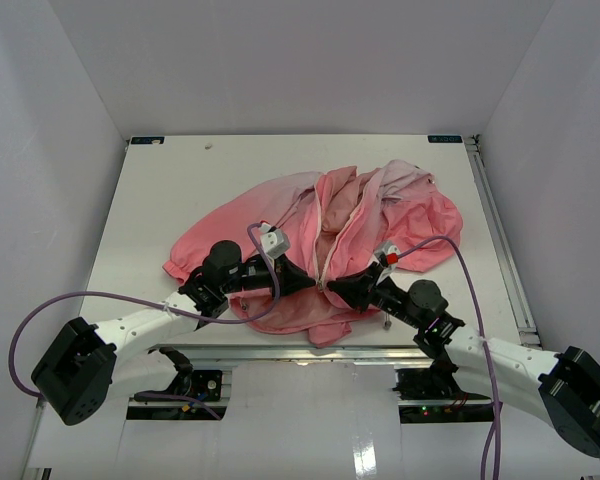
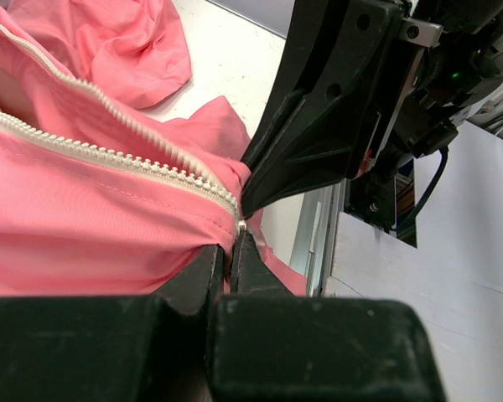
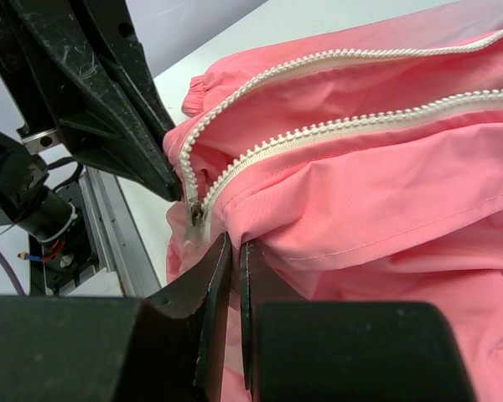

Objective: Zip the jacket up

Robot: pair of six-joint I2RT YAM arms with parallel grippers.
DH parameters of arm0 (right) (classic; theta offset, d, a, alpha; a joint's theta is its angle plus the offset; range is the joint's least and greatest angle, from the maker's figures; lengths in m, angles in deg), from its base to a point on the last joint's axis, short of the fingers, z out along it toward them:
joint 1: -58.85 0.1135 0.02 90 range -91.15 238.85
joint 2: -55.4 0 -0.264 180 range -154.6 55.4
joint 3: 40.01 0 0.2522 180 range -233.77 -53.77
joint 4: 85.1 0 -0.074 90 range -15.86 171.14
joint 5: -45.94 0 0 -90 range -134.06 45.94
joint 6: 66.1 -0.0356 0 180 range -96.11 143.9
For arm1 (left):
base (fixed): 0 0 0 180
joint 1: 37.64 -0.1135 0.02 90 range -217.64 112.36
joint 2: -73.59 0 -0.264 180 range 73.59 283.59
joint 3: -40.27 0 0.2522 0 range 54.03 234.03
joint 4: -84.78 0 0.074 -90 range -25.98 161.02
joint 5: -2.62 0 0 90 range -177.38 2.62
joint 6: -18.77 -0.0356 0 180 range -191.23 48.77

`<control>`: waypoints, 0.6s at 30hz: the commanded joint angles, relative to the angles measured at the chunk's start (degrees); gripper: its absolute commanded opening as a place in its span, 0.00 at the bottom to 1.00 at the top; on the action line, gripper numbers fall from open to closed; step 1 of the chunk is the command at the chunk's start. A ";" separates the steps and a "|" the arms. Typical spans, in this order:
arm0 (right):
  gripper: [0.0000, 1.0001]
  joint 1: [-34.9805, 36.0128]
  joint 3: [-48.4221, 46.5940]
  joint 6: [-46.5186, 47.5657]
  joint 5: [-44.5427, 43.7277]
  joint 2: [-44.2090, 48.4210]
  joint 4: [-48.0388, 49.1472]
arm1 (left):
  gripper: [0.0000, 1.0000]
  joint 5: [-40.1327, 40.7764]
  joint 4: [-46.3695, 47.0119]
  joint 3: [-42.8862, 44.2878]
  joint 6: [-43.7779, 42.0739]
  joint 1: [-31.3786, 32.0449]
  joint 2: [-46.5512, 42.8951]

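Two pairs of fingers sat together at the hem of the jacket (image 1: 330, 240), lower centre of the table (image 1: 180, 180). There the left fingers (image 2: 211, 270) and right fingers (image 3: 211, 280) each clamped fabric beside the slider (image 3: 198, 213), likely to steady the zipper's base.

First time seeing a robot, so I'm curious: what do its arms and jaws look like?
The left arm and right arm match: slim white links joined by chunky black joints, with a big black block at each elbow. A thin purple cable loops along each. Each wrist carries a small pale box; the right one has a red mark. The jaws are flat, tapered black plastic.
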 commanded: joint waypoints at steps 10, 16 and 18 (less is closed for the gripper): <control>0.08 -0.56 -0.02 -0.31 -2.56 0.48 8.58 | 0.00 -4.23 1.70 0.50 1.65 -0.32 0.00; 0.08 -0.63 -0.38 -1.51 -2.55 -0.54 10.01 | 0.00 -4.78 2.32 0.73 1.98 -0.26 1.12; 0.08 -0.58 -0.26 -2.15 -2.53 -1.51 11.07 | 0.00 -4.86 2.19 0.88 2.00 -0.26 1.39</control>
